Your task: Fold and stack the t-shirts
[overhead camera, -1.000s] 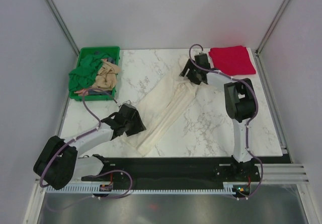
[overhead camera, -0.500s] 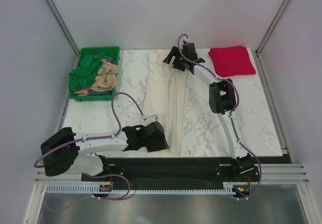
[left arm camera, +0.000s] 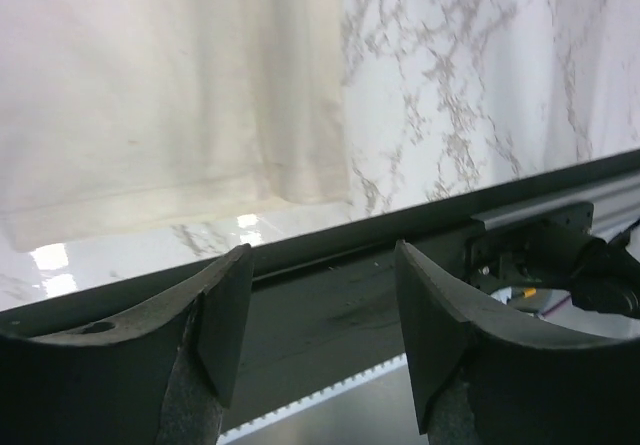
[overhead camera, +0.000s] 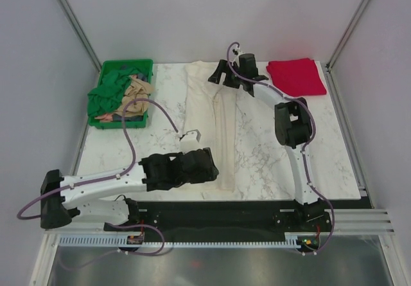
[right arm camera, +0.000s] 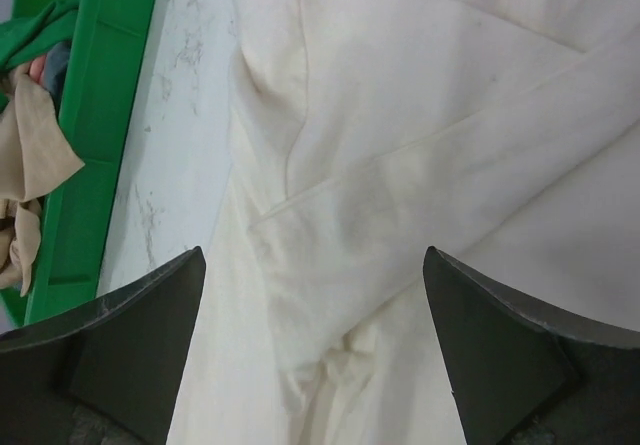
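Observation:
A cream-white t-shirt (overhead camera: 212,116) lies folded into a long strip running from the table's back to its front edge. It also shows in the left wrist view (left arm camera: 170,85) and the right wrist view (right arm camera: 420,165). My left gripper (overhead camera: 204,165) is open and empty over the shirt's near end (left arm camera: 300,180). My right gripper (overhead camera: 219,75) is open and empty just above the shirt's far end. A folded red t-shirt (overhead camera: 297,77) lies at the back right. Tan (overhead camera: 133,98) and dark green (overhead camera: 108,92) shirts lie bunched in the crate.
A green plastic crate (overhead camera: 142,64) stands at the back left; its side shows in the right wrist view (right arm camera: 95,115). A black rail (left arm camera: 420,265) runs along the table's front edge. Grey walls close in the left, back and right.
My left gripper let go of the shirt's near end and lifted, shifting slightly right. My right gripper opened and rose a little at the far end. The shirt now lies straight, front to back.

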Available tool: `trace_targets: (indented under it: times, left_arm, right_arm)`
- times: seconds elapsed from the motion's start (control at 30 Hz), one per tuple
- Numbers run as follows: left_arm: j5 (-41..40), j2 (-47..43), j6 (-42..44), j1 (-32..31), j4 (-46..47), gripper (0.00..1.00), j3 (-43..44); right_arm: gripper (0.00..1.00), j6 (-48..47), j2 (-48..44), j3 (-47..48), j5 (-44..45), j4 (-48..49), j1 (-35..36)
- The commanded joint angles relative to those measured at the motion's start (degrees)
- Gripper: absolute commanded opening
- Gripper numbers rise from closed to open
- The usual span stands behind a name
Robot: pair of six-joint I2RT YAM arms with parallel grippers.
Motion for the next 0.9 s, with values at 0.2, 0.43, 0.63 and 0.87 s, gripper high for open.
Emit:
trace_targets:
  times: [0.2, 0.43, 0.63, 0.87]
  left_arm:
    - [-3.61, -11.57, 6.0, 18.96, -9.26, 0.71, -7.91]
    - [1.49, -14.3, 9.25, 25.34, -2.59, 0.7, -16.61]
    - [6.86, -14.3, 8.64, 25.34, 5.68, 0.68, -24.6]
    - [10.81, -13.33, 6.97, 25.25, 12.71, 0.66, -31.2]
  right_arm:
    - [0.98, -3.7, -44.57, -35.85, 15.63, -2.34, 1.07]
    - [0.89, 2.98, -69.34, -76.08, 22.84, -4.98, 11.96]
    - [0.81, 13.62, -77.8, -93.87, 26.97, -2.18, 26.9]
    - [0.73, 19.51, -84.4, -100.23, 30.05, -2.44, 34.29]
